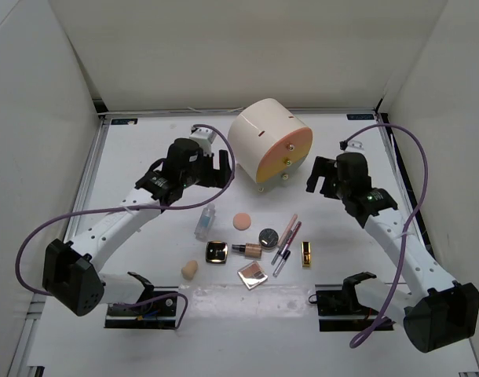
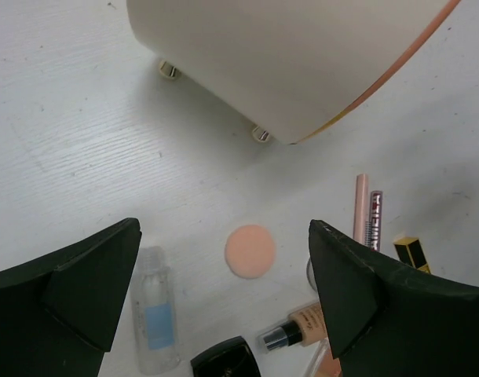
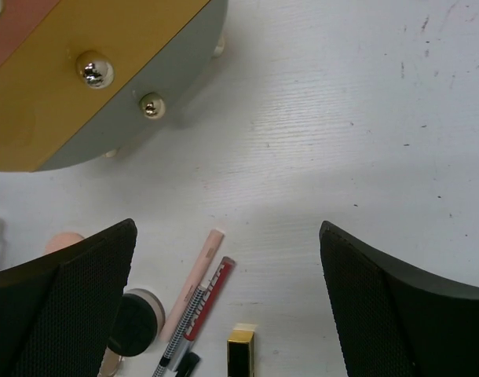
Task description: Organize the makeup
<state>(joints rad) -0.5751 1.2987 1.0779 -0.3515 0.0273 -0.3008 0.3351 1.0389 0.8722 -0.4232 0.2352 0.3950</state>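
The black left gripper (image 1: 213,168) and black right gripper (image 1: 323,176) were held spread wide and empty, while the scattered small makeup pieces (image 1: 251,250) were laid on the white table (image 1: 334,236), near-side of the cream cylindrical box (image 1: 263,133).

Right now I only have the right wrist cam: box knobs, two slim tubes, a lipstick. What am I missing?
Observer: A beige egg sponge lies toward the left arm's base, apart from the rest.
Operator: Any compacts?
Observer: Two square mirrored compacts: one left of the foundation bottle, the other nearer the arm bases.
Operator: Left gripper?
Observer: Left gripper is open and empty beside the box, with the clear little bottle close by.
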